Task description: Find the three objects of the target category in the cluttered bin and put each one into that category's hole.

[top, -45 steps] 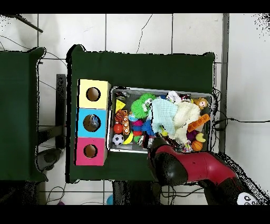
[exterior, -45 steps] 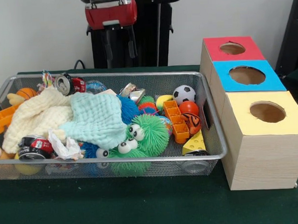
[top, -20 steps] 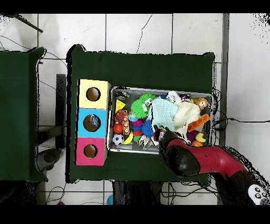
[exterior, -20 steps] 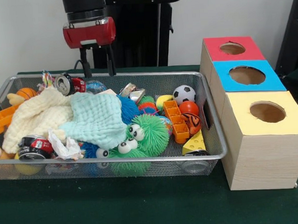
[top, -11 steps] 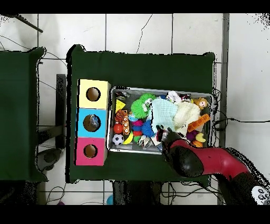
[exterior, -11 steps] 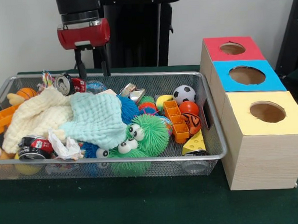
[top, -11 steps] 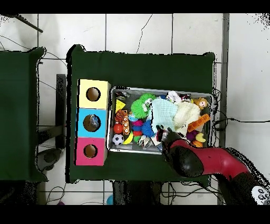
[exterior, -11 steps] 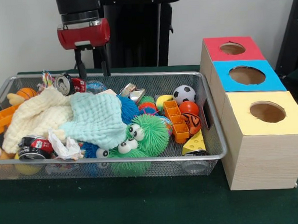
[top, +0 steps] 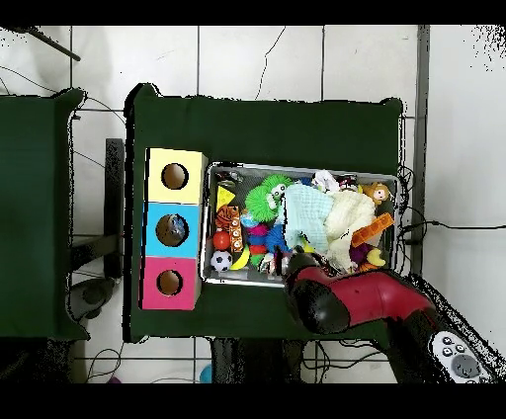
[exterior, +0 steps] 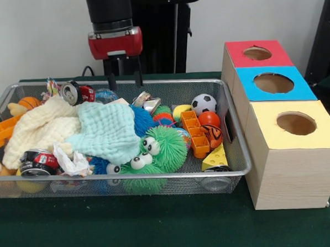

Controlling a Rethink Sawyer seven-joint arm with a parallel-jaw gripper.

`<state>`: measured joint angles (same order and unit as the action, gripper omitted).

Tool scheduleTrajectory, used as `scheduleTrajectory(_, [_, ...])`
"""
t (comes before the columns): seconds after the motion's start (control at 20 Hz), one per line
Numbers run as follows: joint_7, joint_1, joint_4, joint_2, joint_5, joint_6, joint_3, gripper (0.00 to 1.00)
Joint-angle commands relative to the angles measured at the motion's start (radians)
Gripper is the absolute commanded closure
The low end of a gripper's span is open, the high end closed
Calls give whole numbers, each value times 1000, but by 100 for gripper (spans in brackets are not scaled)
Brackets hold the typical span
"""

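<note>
My gripper (exterior: 126, 87) hangs open and empty over the back rim of the wire bin (exterior: 239, 147), just behind a crumpled silver piece (exterior: 147, 102). A crushed red and silver can (exterior: 76, 92) lies to its left at the bin's back. A second crushed can (exterior: 37, 162) rests at the front left. A soccer ball (exterior: 204, 104), an orange ball (exterior: 209, 119) and a cheese wedge (exterior: 215, 157) lie at the right end. Three boxes stand beside the bin, with a red hole (exterior: 257, 53), a blue hole (exterior: 273, 83) and a yellow hole (exterior: 295, 123). In the overhead view the arm (top: 321, 298) covers the gripper.
A mint cloth (exterior: 107, 130) and a cream cloth (exterior: 41, 129) cover the bin's middle and left. Green fuzzy toys with eyes (exterior: 158, 149) sit in front. An orange block strip (exterior: 195, 133) lies by the balls. Green table cover (exterior: 159, 223) lies before the bin.
The gripper has come lower over the back middle of the bin. It stays open and empty.
</note>
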<state>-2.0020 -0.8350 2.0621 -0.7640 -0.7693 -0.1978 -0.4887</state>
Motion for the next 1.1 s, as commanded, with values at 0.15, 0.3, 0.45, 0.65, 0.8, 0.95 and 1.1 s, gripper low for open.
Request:
scheduleTrajectory(0.15, [-76,76,-42,56,-111,133,143,0])
scheduleTrajectory(0.3, [-59,56,-18,55,-116,152,141,0])
scheduleTrajectory(0.45, [-37,28,2,51,-117,159,129,0])
scheduleTrajectory(0.65, [-11,-32,30,58,-127,163,89,0])
scheduleTrajectory(0.8, [9,-75,46,54,-135,148,55,0])
scheduleTrajectory(0.95, [36,-122,58,45,-138,122,16,0])
scheduleTrajectory(1.1, [47,-140,54,46,-148,114,2,0])
